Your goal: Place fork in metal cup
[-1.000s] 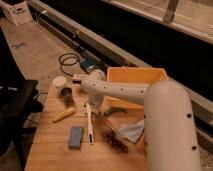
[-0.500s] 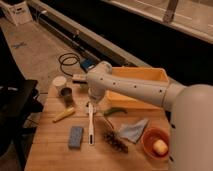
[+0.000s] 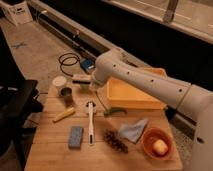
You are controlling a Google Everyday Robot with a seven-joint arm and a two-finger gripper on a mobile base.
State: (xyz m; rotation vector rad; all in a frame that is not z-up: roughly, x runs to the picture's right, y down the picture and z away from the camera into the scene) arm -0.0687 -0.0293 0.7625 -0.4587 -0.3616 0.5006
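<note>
The fork is a long white utensil lying flat on the wooden table, its handle toward the front edge. The metal cup, small, dark and shiny, stands upright at the table's back left. A white cup stands just behind it. My gripper hangs at the end of the white arm above the back of the table. It is to the right of the two cups and behind the fork's far end. It holds a thin, dark thing that hangs down.
A yellow bin stands at the back right. Also on the table are a yellow piece, a blue sponge, a green item, a brown cluster, a grey-blue cloth and an orange bowl with a fruit. A black cable lies on the floor behind.
The arm has risen. The gripper moved almost straight up from over the fork. The fork has stayed where it was.
</note>
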